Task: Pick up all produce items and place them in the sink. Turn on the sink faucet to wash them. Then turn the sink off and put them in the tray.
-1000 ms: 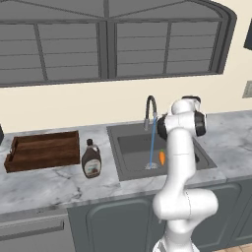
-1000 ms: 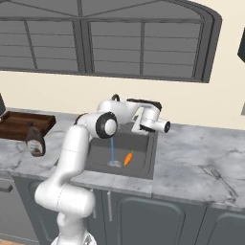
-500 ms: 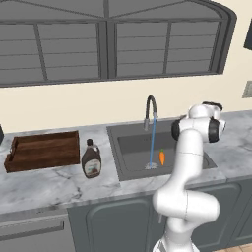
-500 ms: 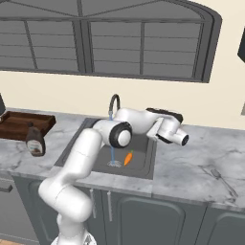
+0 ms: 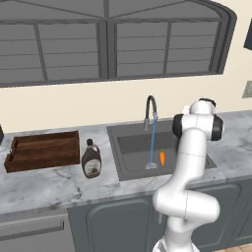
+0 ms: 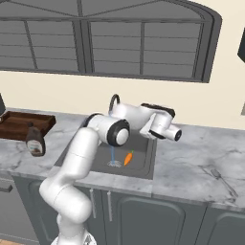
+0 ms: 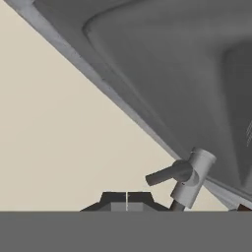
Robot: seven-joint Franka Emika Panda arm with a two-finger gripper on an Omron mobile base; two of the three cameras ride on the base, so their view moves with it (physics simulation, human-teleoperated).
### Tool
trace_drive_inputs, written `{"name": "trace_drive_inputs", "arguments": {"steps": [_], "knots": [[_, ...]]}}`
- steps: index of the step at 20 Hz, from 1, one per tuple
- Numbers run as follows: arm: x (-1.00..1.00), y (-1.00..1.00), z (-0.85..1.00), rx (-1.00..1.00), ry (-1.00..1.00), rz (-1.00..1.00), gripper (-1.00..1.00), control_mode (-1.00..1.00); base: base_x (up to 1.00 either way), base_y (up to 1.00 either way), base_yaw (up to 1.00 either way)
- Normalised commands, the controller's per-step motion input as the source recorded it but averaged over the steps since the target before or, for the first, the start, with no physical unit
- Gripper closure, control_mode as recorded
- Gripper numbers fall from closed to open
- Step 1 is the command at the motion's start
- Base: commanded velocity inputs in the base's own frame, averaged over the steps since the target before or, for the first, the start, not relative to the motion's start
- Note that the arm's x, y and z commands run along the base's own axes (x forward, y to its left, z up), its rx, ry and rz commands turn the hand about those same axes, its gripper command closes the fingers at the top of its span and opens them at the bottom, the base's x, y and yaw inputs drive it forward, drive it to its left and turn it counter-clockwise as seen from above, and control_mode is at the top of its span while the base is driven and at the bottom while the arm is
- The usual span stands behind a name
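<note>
Finger tips (image 7: 127, 202) pressed together at bottom of hand view, no gap, nothing held. Gripper (image 6: 178, 135) level above right rim of sink (image 6: 143, 165), pointing left toward faucet. Faucet lever (image 7: 165, 174) and faucet (image 5: 150, 111) base just beside tips in hand view. Water stream (image 5: 152, 142) falls from spout to drain. Carrot (image 5: 162, 157) lies in basin, just right of stream. Tray (image 5: 43, 150) on counter (image 5: 54, 184) far left; syrup bottle (image 5: 91, 159) between tray and sink.

Arm blocks the basin

From the left, the white arm (image 5: 189, 162) covers the sink's (image 5: 129, 150) right side; the tray (image 6: 19, 123) runs off the right view's edge; hand (image 7: 127, 202) tips barely show.
</note>
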Motion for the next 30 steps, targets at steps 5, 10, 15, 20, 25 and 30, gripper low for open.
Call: {"name": "trace_drive_inputs", "arguments": {"steps": [5,10,15,20,25,30], "knots": [[0.00,0.31,0.00,0.00,0.04,0.00,1.00,-1.00,0.00,0.00,0.00],[0.00,0.31,-0.12,0.00,0.06,0.00,1.00,-1.00,0.00,0.00,0.00],[0.03,0.22,-0.10,0.00,0.05,0.00,1.00,-1.00,0.00,0.00,0.00],[0.13,0.20,-0.08,0.00,0.04,0.00,1.00,-1.00,0.00,0.00,0.00],[0.23,0.26,-0.09,0.00,0.07,0.00,1.00,-1.00,0.00,0.00,0.00],[0.24,0.22,-0.02,0.00,0.05,0.00,1.00,-1.00,0.00,0.00,0.00]]}}
